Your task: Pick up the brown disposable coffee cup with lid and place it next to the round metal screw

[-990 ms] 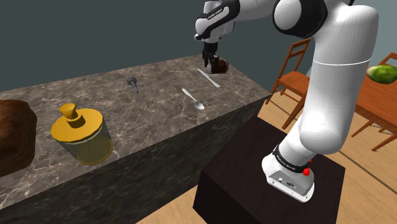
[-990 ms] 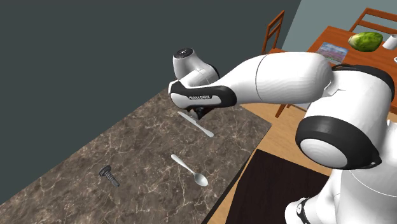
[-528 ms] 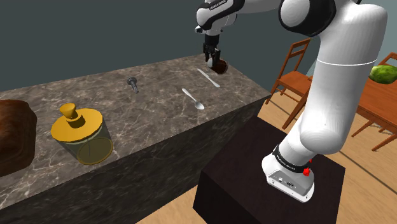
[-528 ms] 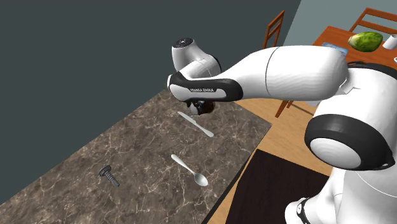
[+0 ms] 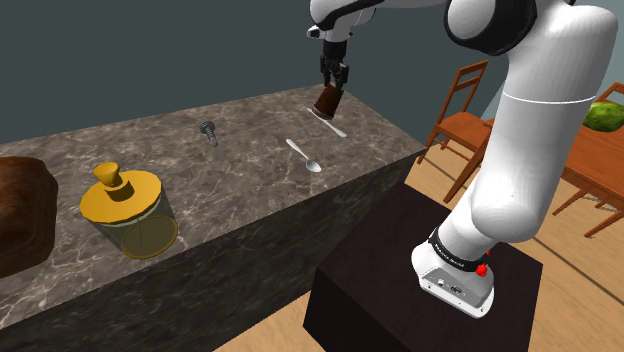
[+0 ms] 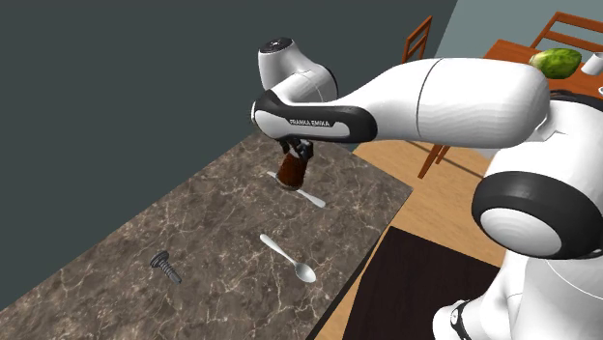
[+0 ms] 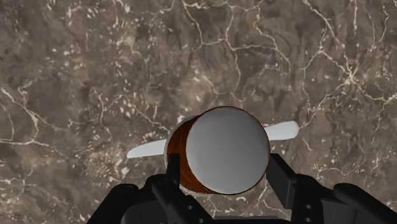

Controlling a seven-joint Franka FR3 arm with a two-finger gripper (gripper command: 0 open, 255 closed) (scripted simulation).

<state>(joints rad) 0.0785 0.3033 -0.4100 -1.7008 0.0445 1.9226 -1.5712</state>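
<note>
Clasping brown cup [image 6: 291, 172] w/ grey top, pincer [image 5: 330, 87] hangs above veined counter [image 5: 250, 185].

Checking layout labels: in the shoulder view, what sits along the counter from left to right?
Brown object → jar → screw → spoon → cup, held in the gripper.

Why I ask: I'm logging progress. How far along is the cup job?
Done: the gripper is shut on the cup. In hand: the cup hangs above the counter, over the knife. Left: carry it to the screw and set it down beside it.
</note>
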